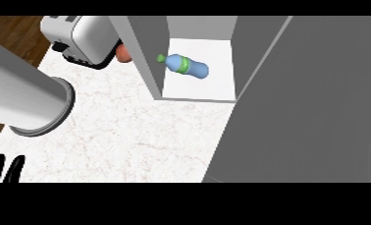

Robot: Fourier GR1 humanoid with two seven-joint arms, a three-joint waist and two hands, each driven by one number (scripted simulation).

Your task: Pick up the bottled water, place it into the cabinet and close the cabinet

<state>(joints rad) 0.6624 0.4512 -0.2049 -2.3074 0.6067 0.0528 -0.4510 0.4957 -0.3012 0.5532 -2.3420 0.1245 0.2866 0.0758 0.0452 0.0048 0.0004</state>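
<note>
At the left edge a thick grey cylinder with a round rim at its base stands on the counter. Of my left hand only a few black fingers show at the lower left corner, pointing up and roughly straight, with nothing in them. My right hand shows nowhere, so I cannot tell how its fingers stand. The counter is pale marble; a broad bare stretch runs from the middle of the view down to the lower edge, and its left edge meets a dark wood floor at the upper left. The right half of the view is filled by a large flat grey panel, the cabinet door, slanting from upper centre to lower centre. The cabinet stands open: a grey side wall at left, a white floor inside. The water bottle lies on its side on that white floor, blue body, green band and green cap, cap pointing toward the left wall and close to it. Left of the cabinet stands a silver toaster at the counter's far corner, with a small reddish thing between toaster and cabinet wall, partly hidden.
</note>
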